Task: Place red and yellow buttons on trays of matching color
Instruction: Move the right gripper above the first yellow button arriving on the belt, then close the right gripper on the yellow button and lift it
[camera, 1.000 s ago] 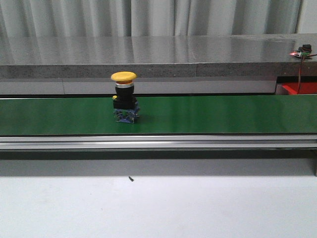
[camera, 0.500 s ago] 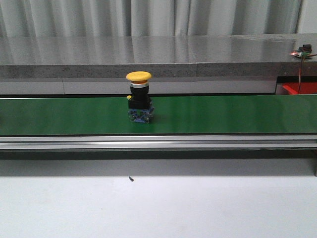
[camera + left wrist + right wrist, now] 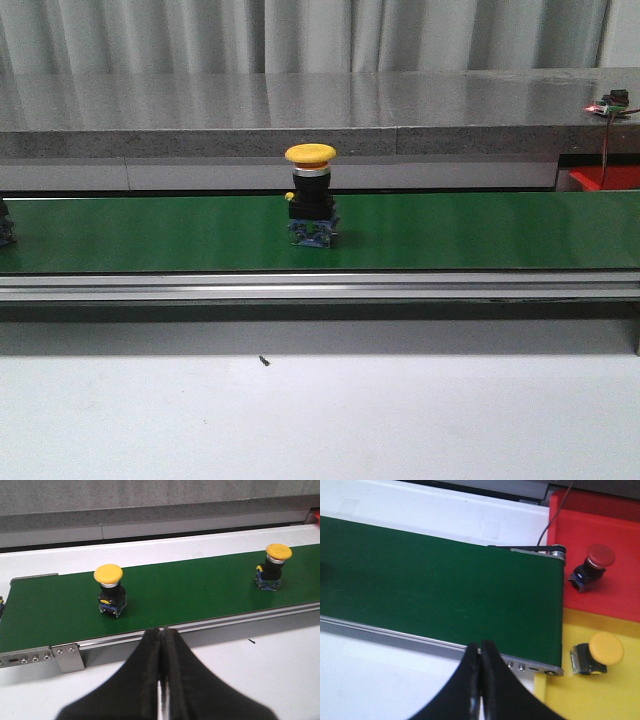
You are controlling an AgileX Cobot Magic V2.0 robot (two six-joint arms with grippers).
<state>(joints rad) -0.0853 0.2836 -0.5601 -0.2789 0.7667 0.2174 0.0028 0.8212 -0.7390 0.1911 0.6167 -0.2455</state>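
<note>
A yellow button (image 3: 311, 196) stands upright on the green belt (image 3: 450, 232) near its middle; it also shows in the left wrist view (image 3: 272, 567). A second yellow button (image 3: 110, 589) stands on the belt nearer the left end; only its edge (image 3: 4, 222) shows in the front view. In the right wrist view a red button (image 3: 592, 567) lies on the red tray (image 3: 615, 530) and a yellow button (image 3: 597, 654) lies on the yellow tray (image 3: 620, 695). My left gripper (image 3: 163, 630) is shut and empty before the belt. My right gripper (image 3: 480, 646) is shut and empty near the belt's right end.
A grey stone ledge (image 3: 320, 110) runs behind the belt. The belt's metal rail (image 3: 320, 288) runs along its front. A small dark speck (image 3: 264, 360) lies on the white table. A cable and small board (image 3: 610, 105) sit at the far right.
The yellow button has ridden the belt to the right. A second button's edge has entered the front view at the far left.
</note>
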